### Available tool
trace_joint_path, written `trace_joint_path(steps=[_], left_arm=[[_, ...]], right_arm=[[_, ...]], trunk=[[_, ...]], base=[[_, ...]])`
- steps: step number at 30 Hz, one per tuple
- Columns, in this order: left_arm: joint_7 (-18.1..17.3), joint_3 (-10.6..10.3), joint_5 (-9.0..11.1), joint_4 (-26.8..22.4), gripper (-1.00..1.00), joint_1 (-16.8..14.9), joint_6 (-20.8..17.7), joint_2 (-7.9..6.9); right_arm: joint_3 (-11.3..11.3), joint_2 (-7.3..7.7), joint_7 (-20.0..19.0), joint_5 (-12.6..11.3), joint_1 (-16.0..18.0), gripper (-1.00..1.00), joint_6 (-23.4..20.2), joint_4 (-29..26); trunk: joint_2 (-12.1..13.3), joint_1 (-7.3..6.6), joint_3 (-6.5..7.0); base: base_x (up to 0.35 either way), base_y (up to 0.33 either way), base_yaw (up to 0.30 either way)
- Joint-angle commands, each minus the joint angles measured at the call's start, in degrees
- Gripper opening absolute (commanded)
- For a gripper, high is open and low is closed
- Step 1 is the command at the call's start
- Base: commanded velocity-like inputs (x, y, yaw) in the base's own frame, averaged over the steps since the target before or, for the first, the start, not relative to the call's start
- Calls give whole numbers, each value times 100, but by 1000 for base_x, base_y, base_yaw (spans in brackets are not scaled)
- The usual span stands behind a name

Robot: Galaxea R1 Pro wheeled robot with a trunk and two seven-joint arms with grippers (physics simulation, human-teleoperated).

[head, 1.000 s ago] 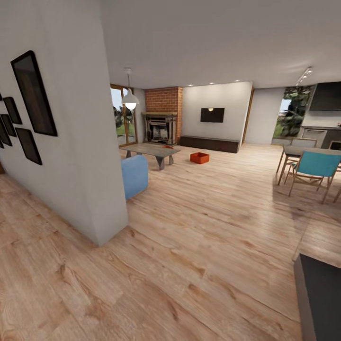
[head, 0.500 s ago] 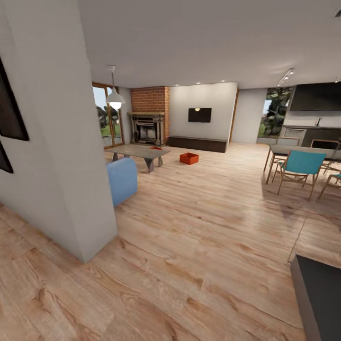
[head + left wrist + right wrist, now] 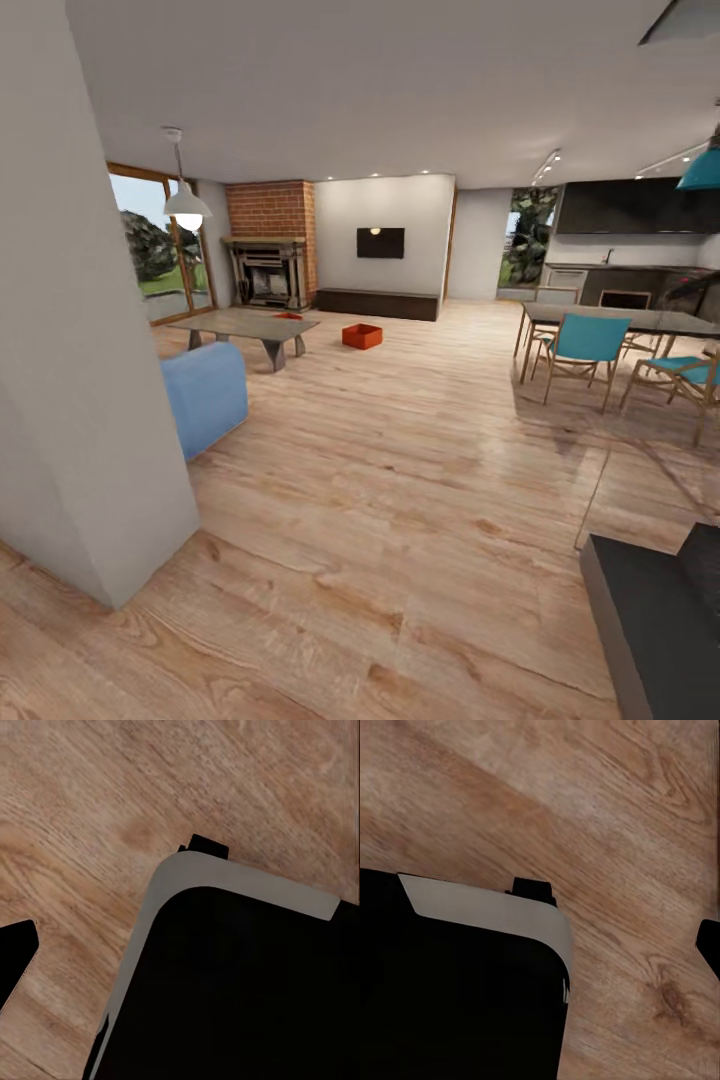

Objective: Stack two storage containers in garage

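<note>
Orange-red open bin (image 3: pixel 362 336) stood far off on the plank floor (image 3: pixel 400 500) beside the low table (image 3: pixel 247 326), before the fireplace (image 3: pixel 266 245). Judged rigid, light, smooth-walled; best gripped by opposite rims. Pincer state on either arm: could not be told.

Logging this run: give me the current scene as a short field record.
room: living room, light wood plank floor
container on floor: orange-red bin, far ahead near the TV wall
second container: a red shape behind the coffee table, too small to tell
landmarks: brick fireplace, wall TV
nearby: blue seat, teal chairs
tools: state cannot be told
</note>
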State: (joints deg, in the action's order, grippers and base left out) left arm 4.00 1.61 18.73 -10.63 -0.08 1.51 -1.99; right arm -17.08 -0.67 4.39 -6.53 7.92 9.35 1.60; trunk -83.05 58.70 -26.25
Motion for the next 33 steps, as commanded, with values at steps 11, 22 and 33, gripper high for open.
trace_joint_path(steps=[11,22,33], left_arm=[[4,14,8,-1,100,-1,7,4],[4,14,8,-1,100,-1,-56,-3],[4,14,8,-1,100,-1,-63,-3]], right_arm=[[-49,-4,9,-53,7,100,32,17],[-49,-4,9,-51,7,100,32,20],[-49,4,9,-51,8,100,32,16]], trunk=[[-3,3,-6],[-3,3,-6],[-3,3,-6]], base=[[323,0,-249],[323,0,-249],[323,0,-199]])
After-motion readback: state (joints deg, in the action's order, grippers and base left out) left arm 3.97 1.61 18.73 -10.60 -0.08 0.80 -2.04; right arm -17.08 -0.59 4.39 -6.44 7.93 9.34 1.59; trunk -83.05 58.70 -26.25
